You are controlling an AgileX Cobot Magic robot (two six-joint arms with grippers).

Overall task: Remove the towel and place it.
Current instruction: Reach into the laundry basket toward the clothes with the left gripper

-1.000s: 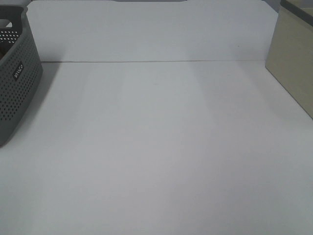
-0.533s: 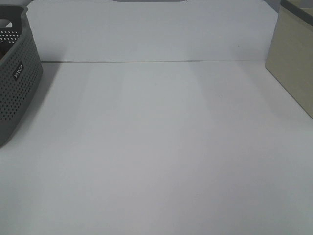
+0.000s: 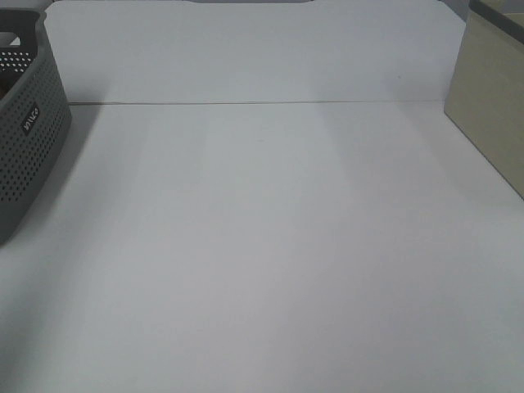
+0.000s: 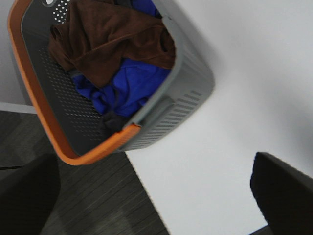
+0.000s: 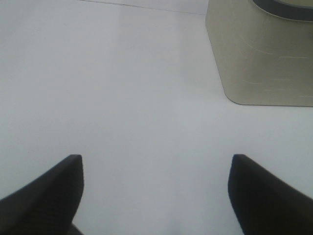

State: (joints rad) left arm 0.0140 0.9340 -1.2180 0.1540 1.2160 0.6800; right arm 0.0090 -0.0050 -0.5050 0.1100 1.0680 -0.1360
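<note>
A wide, flat white worktop (image 3: 270, 246) fills almost the whole high view, with a low white back wall (image 3: 246, 49) standing along its far side.

At the left edge of that view stands a dark grey plastic laundry basket with perforated walls (image 3: 29, 139), only partly in frame. The left wrist view looks down into it and shows an orange rim running round its top. The basket sits close to the side of the worktop, with dark grey striped floor (image 4: 98, 196) beyond it.

At the far right edge of the high view stands a pale beige boxy container with rounded corners (image 3: 491, 106), resting on the worktop.

The dark brown terry-cloth towel (image 4: 112, 39) lies crumpled inside the basket, on top of the other laundry and against one basket wall. Its tag cannot be made out. Under and beside it lies a bright blue crumpled cloth (image 4: 122, 85), touching the towel.

The left tool (image 4: 156, 196) hangs above the worktop near the basket, its two black fingers spread wide, touching nothing.

The right tool (image 5: 156, 193) hangs over bare worktop with the beige container ahead and to one side. Its two black fingers are also spread wide, with only white surface between them.

A small dark label (image 3: 30, 120) sits on the basket's outer wall; its lettering is too small to read.
</note>
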